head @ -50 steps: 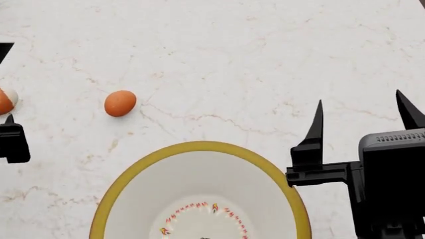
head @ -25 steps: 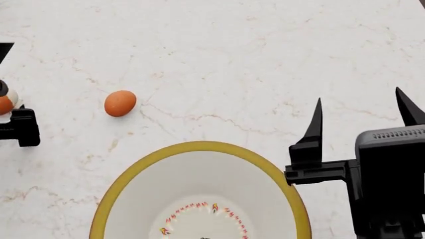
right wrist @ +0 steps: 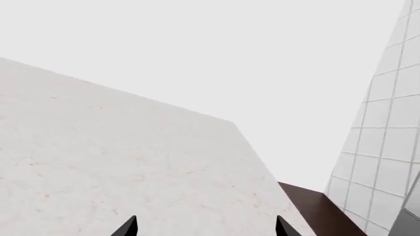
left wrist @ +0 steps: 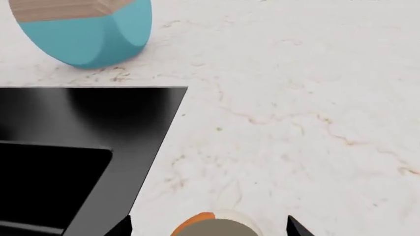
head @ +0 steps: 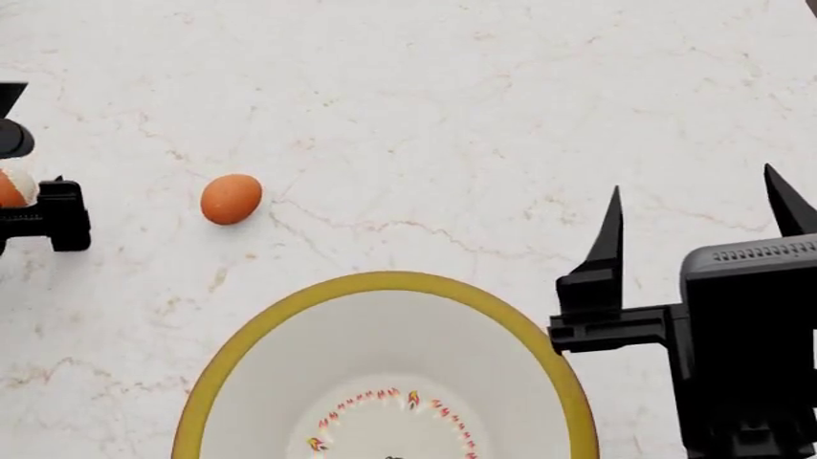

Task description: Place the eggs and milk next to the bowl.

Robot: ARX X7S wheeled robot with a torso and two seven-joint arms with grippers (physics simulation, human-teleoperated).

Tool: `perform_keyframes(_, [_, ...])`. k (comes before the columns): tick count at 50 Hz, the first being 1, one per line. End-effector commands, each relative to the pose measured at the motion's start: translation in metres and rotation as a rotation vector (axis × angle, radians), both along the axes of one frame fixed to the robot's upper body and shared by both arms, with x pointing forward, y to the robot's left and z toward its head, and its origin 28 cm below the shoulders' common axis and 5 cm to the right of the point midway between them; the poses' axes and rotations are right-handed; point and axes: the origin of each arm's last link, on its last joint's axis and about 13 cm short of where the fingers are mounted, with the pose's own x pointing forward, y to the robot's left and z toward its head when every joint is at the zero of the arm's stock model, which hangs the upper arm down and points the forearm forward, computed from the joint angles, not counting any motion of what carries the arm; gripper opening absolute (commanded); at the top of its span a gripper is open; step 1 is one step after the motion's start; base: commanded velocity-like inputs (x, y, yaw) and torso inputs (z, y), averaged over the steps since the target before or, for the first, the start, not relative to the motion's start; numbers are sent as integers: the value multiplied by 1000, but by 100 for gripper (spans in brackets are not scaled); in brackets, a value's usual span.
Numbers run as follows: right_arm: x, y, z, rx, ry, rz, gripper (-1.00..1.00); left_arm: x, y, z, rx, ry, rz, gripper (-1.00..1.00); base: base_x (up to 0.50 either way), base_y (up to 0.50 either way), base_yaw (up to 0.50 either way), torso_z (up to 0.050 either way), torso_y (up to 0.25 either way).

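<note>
Since 1.0 s ago, the left tool [head: 18,196], clamped on 1 egg [head: 13,188], has been carried forward; the right tool [head: 695,225] waits apart.

— What's on that pale cream marble countertop with the thin brown veins [head: 422,124]?

— Off to one side stands a rounded teal vessel with a wood-brown upper part [left wrist: 85,29], resting on the stone. Next to it, nearer the camera, lies a flat glossy black slab with a slanted edge [left wrist: 78,147]; I cannot tell what it is.

— And past the counter?

— Its far edge drops to a strip of dark brown floor [right wrist: 325,211]. Beside that rises a white tiled wall with grey grout lines [right wrist: 380,147], and behind it all a plain pale grey backdrop [right wrist: 196,49].
</note>
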Motion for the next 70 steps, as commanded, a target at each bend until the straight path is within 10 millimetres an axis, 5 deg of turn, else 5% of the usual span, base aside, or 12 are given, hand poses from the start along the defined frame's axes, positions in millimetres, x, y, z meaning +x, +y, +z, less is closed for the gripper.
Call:
perform_keyframes(1, [-1,-3,2,6,-8,-7,100,2,-3,-12,14,27,15,100,0,0,0,0,0])
perform_keyframes(2, [-1,-3,1,7,-8,-8,100,2,-3,-12,16,19,18,-100,0,0,0,0,0])
perform_keyframes(20, [-2,-3,3,7,-9,-7,100,-9,2,-4,19,-40,-1,-100,1,0,0,0,-1])
perform_keyframes(36, [0,-2,4,13,-16,5,100,-53,15,22,87,-81,-172,-100,0,0,0,0,0])
perform_keyframes(53, [0,-2,4,18,-25,16,100,-101,19,28,125,-32,-537,-100,0,0,0,0,0])
perform_keyframes(70, [-1,-3,2,25,-28,18,100,-131,23,28,141,-22,-720,-100,0,0,0,0,0])
